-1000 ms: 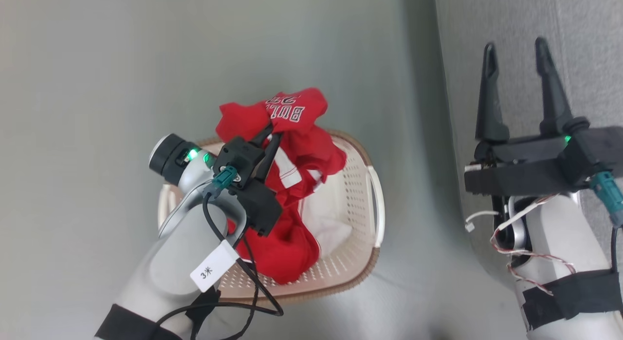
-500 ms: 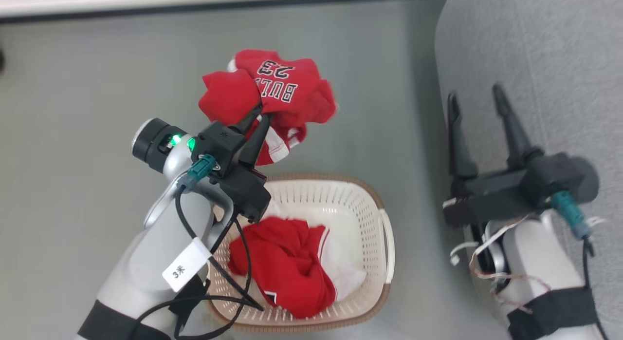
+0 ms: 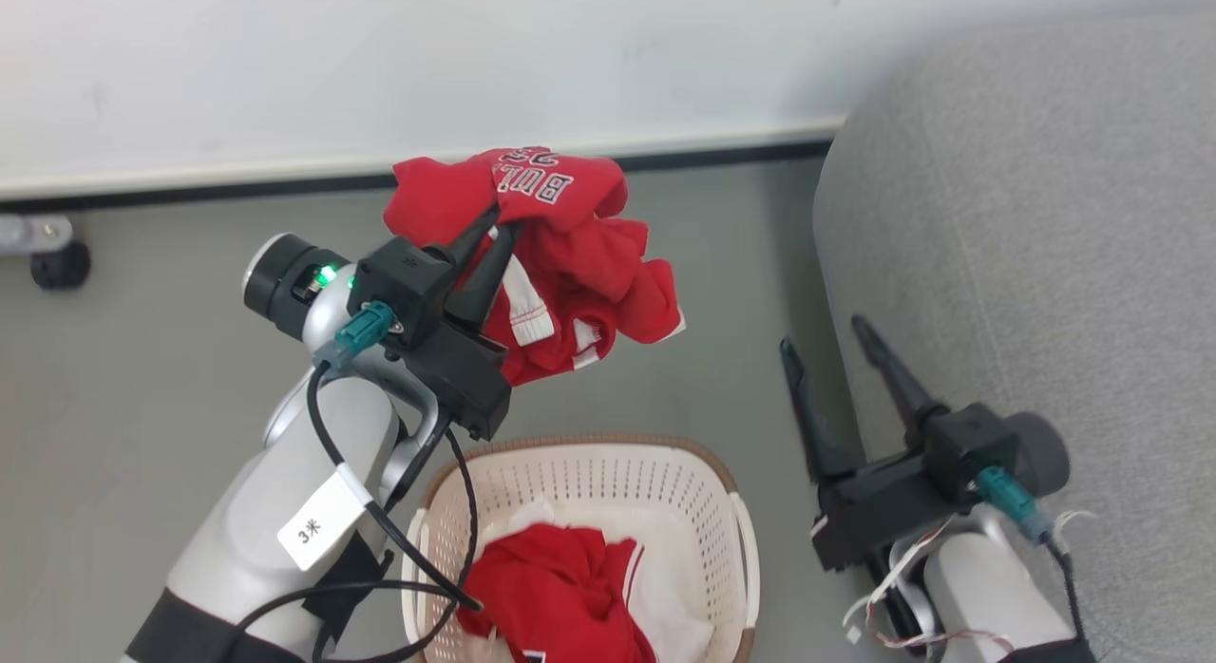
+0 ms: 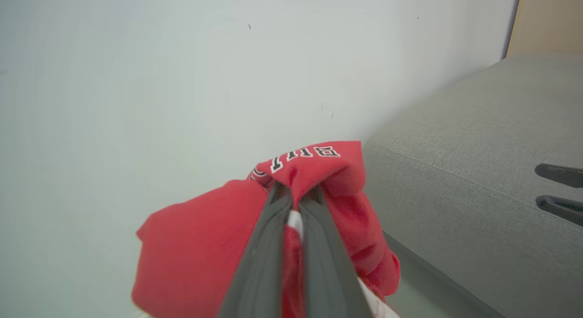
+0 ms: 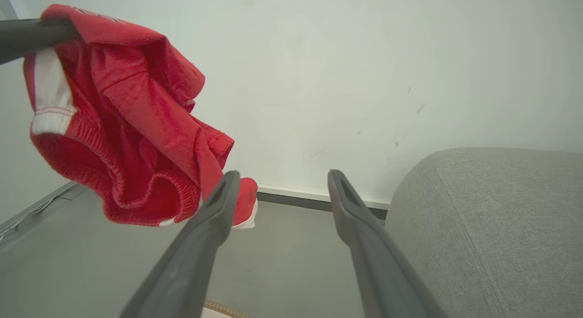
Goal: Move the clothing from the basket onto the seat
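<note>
My left gripper (image 3: 496,226) is shut on a red garment (image 3: 579,264) with white lettering and hangs it in the air above the floor, beyond the basket (image 3: 731,511). From the left wrist the same garment (image 4: 196,245) bunches around the closed fingers (image 4: 273,245). More red and white clothing (image 3: 556,596) lies inside the cream basket. My right gripper (image 3: 826,335) is open and holds nothing, beside the grey seat (image 3: 1026,264). In the right wrist view the lifted garment (image 5: 118,122) dangles left of the spread fingers (image 5: 214,213), with the seat (image 5: 492,217) at right.
A white wall (image 3: 475,55) with a dark baseboard runs along the back. A dark caster wheel (image 3: 59,262) stands at the far left on the grey floor. The seat's rounded front edge lies just right of the basket.
The camera has tilted up, so wall and baseboard came into view. My left gripper lifted the lettered red garment out of the basket. The right gripper stays open.
</note>
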Robot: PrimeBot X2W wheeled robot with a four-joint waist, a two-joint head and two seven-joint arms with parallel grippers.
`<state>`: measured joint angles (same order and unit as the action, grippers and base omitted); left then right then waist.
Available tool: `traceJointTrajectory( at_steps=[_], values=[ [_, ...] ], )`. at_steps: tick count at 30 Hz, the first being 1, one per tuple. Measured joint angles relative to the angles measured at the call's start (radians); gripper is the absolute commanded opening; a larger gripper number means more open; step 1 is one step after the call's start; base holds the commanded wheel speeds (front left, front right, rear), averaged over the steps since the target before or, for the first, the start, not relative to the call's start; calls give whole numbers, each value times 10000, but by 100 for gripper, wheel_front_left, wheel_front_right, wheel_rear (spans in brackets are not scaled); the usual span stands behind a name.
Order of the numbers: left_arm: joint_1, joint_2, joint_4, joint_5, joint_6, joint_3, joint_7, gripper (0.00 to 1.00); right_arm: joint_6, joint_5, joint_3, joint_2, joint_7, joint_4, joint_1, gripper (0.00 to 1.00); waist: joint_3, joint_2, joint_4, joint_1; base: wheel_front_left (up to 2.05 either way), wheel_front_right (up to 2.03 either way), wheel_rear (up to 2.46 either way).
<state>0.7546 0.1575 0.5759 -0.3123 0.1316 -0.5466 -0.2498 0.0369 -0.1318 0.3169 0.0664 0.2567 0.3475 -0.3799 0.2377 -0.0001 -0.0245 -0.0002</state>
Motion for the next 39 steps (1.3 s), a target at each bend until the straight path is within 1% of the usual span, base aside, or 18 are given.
traceJointTrajectory(
  at_steps=[2, 5, 9, 14, 20, 28, 34, 36, 39],
  values=[
    [-2, 8, -4, -59, 0, -84, 0, 0, 50, 0, 84, -2, 0, 81, 54, 100, -140, -1, -6, 0, 0, 0, 0],
    [-17, 33, -31, -150, 0, -322, 0, 0, 253, -8, 366, -10, 0, 280, 148, 100, -562, 0, -16, 1, 0, 0, 0],
    [-54, -29, -31, -539, 0, -642, 0, 0, 401, -8, 581, -19, 0, 616, 279, 100, -1127, 0, 0, 1, 0, 0, 0],
    [-309, -138, -211, -874, 2, -886, 0, 0, 527, -6, 775, -15, 0, 930, 354, 100, -1812, 1, 79, 0, 0, 0, 0],
    [-675, -69, -819, -1104, 2, -1141, 123, 0, 627, 17, 991, -2, 0, 1319, 324, 100, -2456, 0, 224, 0, 0, 0, 0],
    [-937, -33, -1528, -1264, 2, -1358, 445, 0, 773, 17, 1302, 4, 0, 1801, -51, 100, -2832, 0, 562, 1, 0, 0, 0],
    [-1116, 0, -2048, -1329, 2, -1438, 654, 0, 803, -8, 1745, -4, 0, 2134, -298, 100, -2936, 2, 783, 2, 0, 0, 0],
    [-1146, -4, -2205, -1344, 0, -1498, 723, 0, 865, -23, 1812, -12, 0, 2307, -418, 100, -2954, 2, 834, 2, 0, 0, 0],
    [-1230, -23, -2512, -1356, 2, -1569, 807, 0, 865, -84, 1996, -8, 0, 2642, -593, 100, -2963, 2, 930, 2, 0, 0, 0]
  ],
)
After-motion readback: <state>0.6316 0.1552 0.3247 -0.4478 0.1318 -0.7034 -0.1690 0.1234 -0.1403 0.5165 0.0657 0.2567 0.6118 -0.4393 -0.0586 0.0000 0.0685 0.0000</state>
